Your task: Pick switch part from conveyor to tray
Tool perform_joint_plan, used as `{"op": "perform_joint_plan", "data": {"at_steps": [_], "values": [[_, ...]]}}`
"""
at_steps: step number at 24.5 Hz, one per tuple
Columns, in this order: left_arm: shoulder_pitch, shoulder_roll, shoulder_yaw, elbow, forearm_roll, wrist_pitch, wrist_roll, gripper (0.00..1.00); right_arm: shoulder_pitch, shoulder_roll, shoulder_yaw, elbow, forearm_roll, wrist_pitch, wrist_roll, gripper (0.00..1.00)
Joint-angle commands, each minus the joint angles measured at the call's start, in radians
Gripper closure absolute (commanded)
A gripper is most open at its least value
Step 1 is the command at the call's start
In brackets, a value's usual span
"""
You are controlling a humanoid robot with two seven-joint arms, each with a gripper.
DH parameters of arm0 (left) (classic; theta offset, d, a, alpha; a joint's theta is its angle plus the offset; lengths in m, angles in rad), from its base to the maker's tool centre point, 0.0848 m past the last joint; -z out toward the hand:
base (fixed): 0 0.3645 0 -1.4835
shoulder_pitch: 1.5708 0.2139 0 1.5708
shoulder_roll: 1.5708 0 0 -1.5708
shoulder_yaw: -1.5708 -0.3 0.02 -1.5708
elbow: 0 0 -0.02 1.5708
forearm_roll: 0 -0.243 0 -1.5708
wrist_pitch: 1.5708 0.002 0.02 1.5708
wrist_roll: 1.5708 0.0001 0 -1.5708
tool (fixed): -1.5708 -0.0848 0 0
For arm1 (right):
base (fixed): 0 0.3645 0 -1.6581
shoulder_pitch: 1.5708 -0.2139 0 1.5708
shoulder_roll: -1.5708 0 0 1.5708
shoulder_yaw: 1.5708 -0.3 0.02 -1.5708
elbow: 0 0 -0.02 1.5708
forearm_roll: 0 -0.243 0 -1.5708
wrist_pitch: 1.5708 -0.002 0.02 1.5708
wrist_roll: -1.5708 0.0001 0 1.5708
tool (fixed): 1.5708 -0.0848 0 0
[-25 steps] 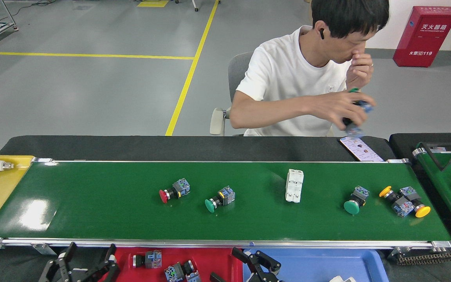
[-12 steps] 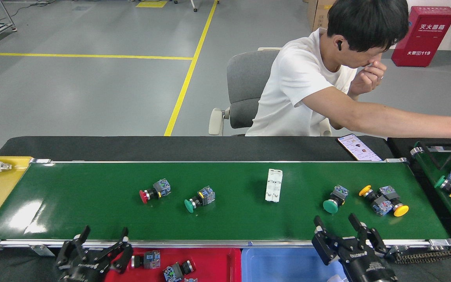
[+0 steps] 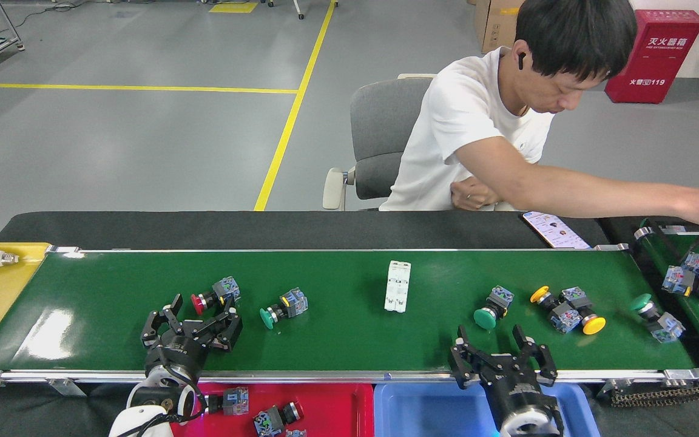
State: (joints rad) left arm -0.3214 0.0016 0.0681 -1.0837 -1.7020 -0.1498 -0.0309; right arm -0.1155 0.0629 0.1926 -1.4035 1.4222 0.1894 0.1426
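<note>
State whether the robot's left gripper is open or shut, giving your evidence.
Open. The left gripper has its black fingers spread apart above the conveyor, holding nothing, just short of the red switch part.

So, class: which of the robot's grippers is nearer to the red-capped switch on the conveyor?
Left. The left gripper hovers open just in front of the red-capped switch on the conveyor. The right gripper is far along the belt, near the green-capped switch.
</note>
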Motion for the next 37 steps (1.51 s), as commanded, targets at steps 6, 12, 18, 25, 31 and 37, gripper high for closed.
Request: {"op": "perform_joint_plan", "data": {"at_steps": [6, 12, 18, 25, 31, 37], "values": [[-0.062, 0.043, -0.022, 0.070, -0.013, -0.054, 0.069, 0.91, -0.116, 0.011, 0.024, 0.116, -0.012, 0.041, 0.014, 0.37], [-0.013, 0.046, -0.021, 0.008, 0.021, -0.091, 0.098, 0.97, -0.135, -0.005, 0.021, 0.132, -0.103, -0.123, 0.006, 0.96], [0.232, 0.035, -0.021, -0.348, 0.021, -0.137, 0.098, 0.96, -0.081, -0.005, 0.021, 0.029, -0.112, -0.219, 0.008, 0.96], [0.596, 0.051, -0.094, -0.683, 0.007, -0.251, 0.169, 0.96, 0.175, -0.052, 0.016, -0.279, -0.169, -0.544, 0.014, 0.96], [0.645, 0.120, -0.174, -0.674, -0.039, -0.246, 0.200, 0.39, 0.223, -0.008, 0.085, -0.308, -0.186, -0.752, 0.029, 0.54], [0.645, 0.103, -0.106, -0.671, -0.027, -0.238, 0.200, 0.00, 0.209, 0.061, 0.183, -0.302, -0.147, -0.610, 0.075, 0.03]]}}
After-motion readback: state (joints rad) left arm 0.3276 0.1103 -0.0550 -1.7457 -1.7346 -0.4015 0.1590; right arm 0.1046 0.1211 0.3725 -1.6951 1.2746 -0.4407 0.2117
